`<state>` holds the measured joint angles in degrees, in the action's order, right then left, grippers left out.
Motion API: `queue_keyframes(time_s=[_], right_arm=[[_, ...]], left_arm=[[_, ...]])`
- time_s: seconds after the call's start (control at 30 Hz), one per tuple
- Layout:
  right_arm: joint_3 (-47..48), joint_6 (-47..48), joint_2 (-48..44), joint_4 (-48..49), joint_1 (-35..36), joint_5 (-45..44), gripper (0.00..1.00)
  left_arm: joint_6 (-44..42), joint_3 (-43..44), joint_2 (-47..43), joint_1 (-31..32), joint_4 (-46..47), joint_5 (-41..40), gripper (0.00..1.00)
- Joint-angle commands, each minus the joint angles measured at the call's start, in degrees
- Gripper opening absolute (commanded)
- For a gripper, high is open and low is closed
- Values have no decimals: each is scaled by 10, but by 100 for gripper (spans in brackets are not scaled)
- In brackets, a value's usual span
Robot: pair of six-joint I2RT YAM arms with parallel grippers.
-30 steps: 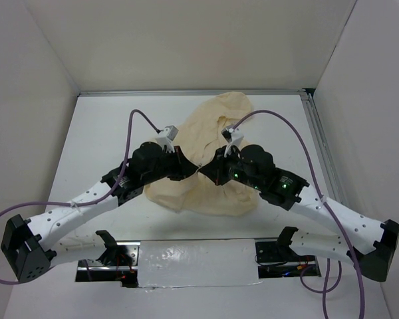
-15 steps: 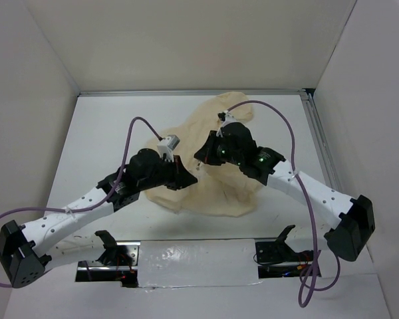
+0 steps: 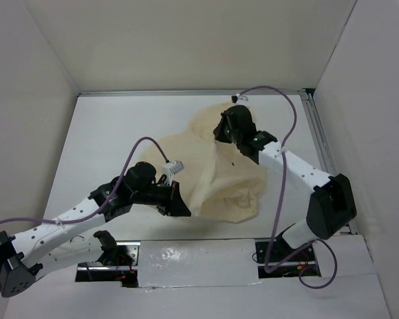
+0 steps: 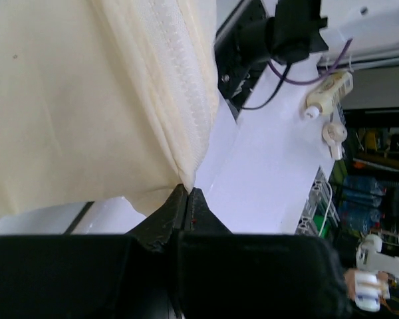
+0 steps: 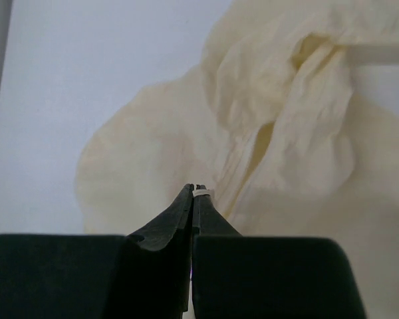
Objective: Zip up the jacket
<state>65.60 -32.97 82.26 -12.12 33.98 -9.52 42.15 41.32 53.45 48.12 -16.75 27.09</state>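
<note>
The pale cream-yellow jacket (image 3: 216,169) lies stretched from the table's far middle toward the near edge. My left gripper (image 3: 184,210) is shut on the jacket's near bottom corner. In the left wrist view the jaws (image 4: 187,191) pinch the fabric tip where the ribbed zipper tape (image 4: 186,100) ends. My right gripper (image 3: 219,131) is at the jacket's far end, close to the hood. In the right wrist view it (image 5: 197,189) is shut, with a small pale and dark piece, the zipper pull (image 5: 201,191), between the tips. Below it lies folded jacket fabric (image 5: 286,146).
White walls enclose the table on three sides. A metal rail (image 3: 319,146) runs along the right edge. A taped opening (image 3: 196,256) sits at the near edge between the arm bases. Purple cables loop over both arms. A bottle (image 4: 327,93) and clutter lie beyond the table.
My right gripper has moved from the jacket's middle to its far end. My left gripper has pulled toward the near edge. The jacket is stretched longer between them.
</note>
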Motion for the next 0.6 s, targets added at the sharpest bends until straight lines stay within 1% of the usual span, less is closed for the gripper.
queue_keyframes(time_s=[0.0, 0.03, 0.07, 0.1, 0.13, 0.17, 0.2, 0.27, 0.3, 0.33, 0.37, 0.4, 0.43, 0.47, 0.53, 0.57], right_arm=[[72, 34, 63, 92, -68, -23, 0], [93, 39, 107, 95, -98, -14, 0], [116, 39, 129, 90, -109, -13, 0], [165, 44, 152, 87, -119, -23, 0], [190, 53, 196, 86, -138, -30, 0], [212, 56, 215, 86, -147, -32, 0], [262, 59, 238, 86, -156, -30, 0], [306, 69, 293, 92, -177, -23, 0], [351, 74, 311, 100, -184, -20, 0], [382, 77, 350, 97, -189, -15, 0], [450, 81, 373, 91, -201, -20, 0], [491, 86, 398, 67, -205, -24, 0], [534, 91, 447, 53, -209, -26, 0], [614, 98, 471, 43, -211, -34, 0], [677, 100, 526, 11, -219, -24, 0], [701, 105, 533, 9, -220, -9, 0]], left_arm=[[-7, -21, -27, 7, -59, 67, 0], [-5, -32, -35, 8, -63, 80, 0], [-2, -43, -38, 9, -64, 88, 0], [6, -66, -45, 9, -64, 97, 0], [13, -76, -47, 11, -65, 116, 0], [16, -87, -50, 11, -62, 129, 0], [23, -108, -50, 11, -62, 136, 0], [34, -125, -52, 13, -66, 150, 0], [46, -142, -52, 14, -69, 158, 0], [50, -151, -54, 14, -69, 167, 0], [60, -166, -55, 15, -69, 184, 0], [65, -173, -56, 16, -71, 186, 0], [65, -178, -56, 18, -72, 190, 0], [67, -179, -55, 19, -75, 194, 0], [72, -186, -49, 21, -83, 197, 0], [70, -183, -46, 21, -86, 198, 0]])
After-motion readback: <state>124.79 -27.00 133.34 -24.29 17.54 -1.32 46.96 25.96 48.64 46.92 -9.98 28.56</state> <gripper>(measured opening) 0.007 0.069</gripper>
